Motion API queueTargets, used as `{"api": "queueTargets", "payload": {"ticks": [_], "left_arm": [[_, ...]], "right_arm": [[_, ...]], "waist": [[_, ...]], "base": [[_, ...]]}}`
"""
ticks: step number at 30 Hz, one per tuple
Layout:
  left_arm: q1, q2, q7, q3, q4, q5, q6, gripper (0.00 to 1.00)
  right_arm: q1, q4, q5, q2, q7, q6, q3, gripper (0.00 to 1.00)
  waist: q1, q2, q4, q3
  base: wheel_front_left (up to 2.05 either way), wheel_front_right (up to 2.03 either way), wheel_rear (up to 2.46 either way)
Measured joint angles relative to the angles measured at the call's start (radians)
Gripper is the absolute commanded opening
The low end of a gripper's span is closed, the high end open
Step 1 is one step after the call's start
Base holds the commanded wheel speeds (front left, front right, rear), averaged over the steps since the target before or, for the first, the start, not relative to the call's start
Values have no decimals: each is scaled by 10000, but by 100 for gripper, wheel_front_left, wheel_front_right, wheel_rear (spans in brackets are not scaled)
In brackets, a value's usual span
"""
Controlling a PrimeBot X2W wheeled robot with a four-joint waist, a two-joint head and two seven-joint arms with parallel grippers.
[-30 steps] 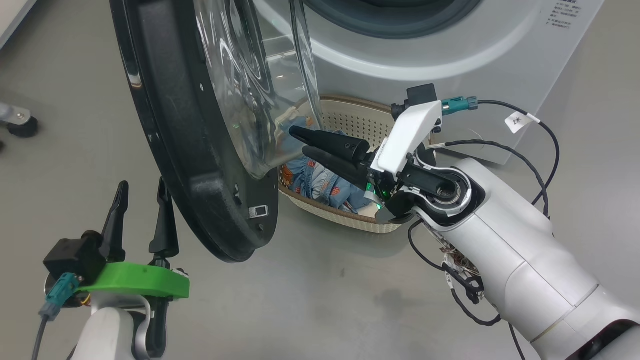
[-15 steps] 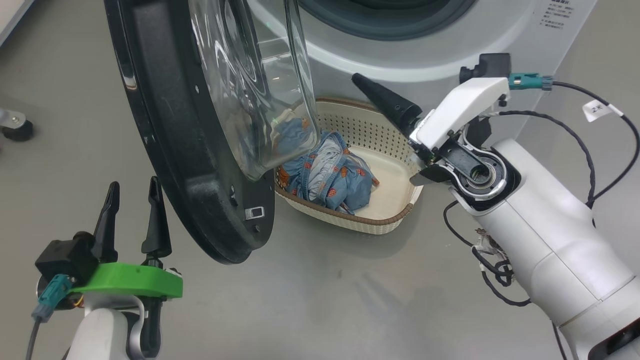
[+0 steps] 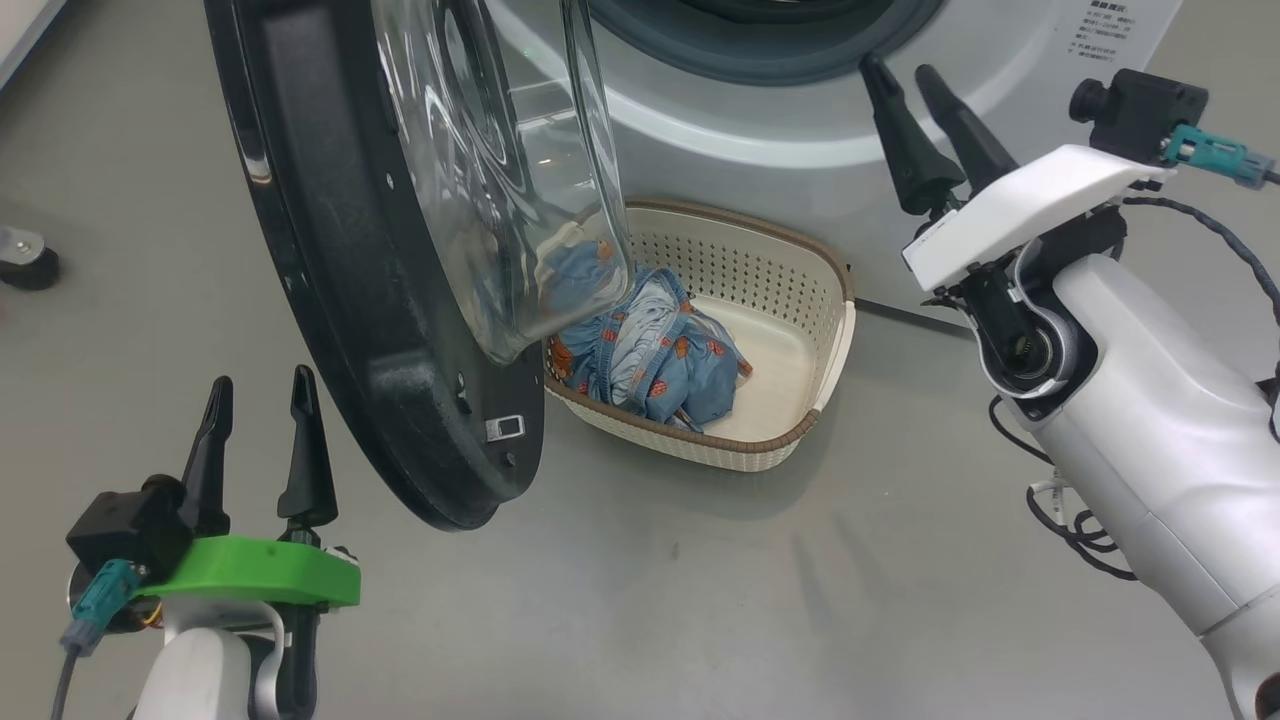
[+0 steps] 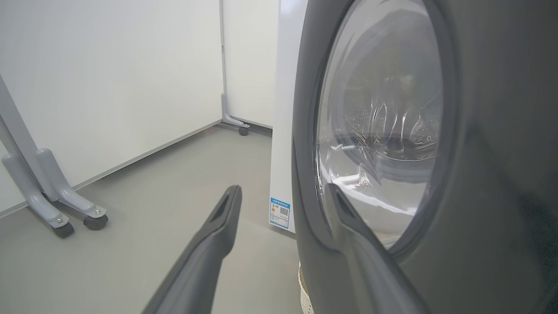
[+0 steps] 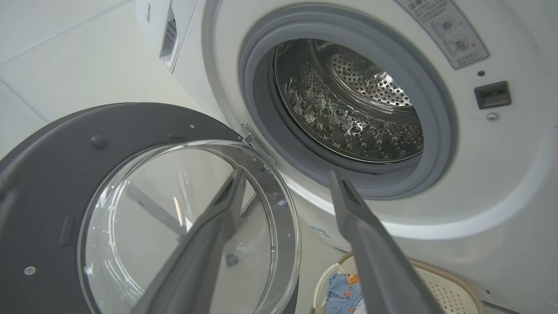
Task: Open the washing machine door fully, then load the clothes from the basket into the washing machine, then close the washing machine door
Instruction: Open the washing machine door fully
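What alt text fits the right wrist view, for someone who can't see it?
The washing machine stands open, its steel drum exposed. The door is swung out at left; the open right pincer rises in front, with the basket and clothes below.

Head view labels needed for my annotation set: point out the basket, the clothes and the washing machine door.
the basket [image 3: 730, 456], head view, front wall.
the clothes [image 3: 660, 365], head view, middle of the blue bundle.
the washing machine door [image 3: 335, 300], head view, black rim.

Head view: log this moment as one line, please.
washing machine door: open | clothes: in basket, ungripped | left gripper: open, beside door rim | right gripper: open, empty, before washing machine
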Motion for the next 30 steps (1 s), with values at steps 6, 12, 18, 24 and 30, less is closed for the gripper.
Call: {"api": "queueTargets", "payload": {"ticks": [6, 12, 18, 24, 30], "left_arm": [[2, 0, 0, 54, -2, 0, 0, 100], [9, 0, 0, 142, -6, 0, 0, 100], [22, 0, 0, 274, -56, 0, -2, 100], [25, 0, 0, 328, -90, 0, -2, 100], [30, 0, 0, 374, -104, 0, -2, 100]], "right_arm": [[6, 274, -1459, -435, -1271, -370, 151, 100], [89, 332, -2562, -734, -1139, -1057, 119, 100], [193, -150, -4011, -999, -1037, -1785, -721, 100], [946, -953, -5208, -999, -1037, -2180, -1348, 100], [2057, -1517, -5906, -803, -1035, -2288, -1783, 100]], "waist": [[0, 0, -35, -35], [0, 0, -95, -50], [0, 0, -177, -35], [0, 0, -259, -6], [0, 0, -328, -4]], "base": [[0, 0, 0], [0, 0, 0], [0, 0, 0], [0, 0, 0], [0, 0, 0]]}}
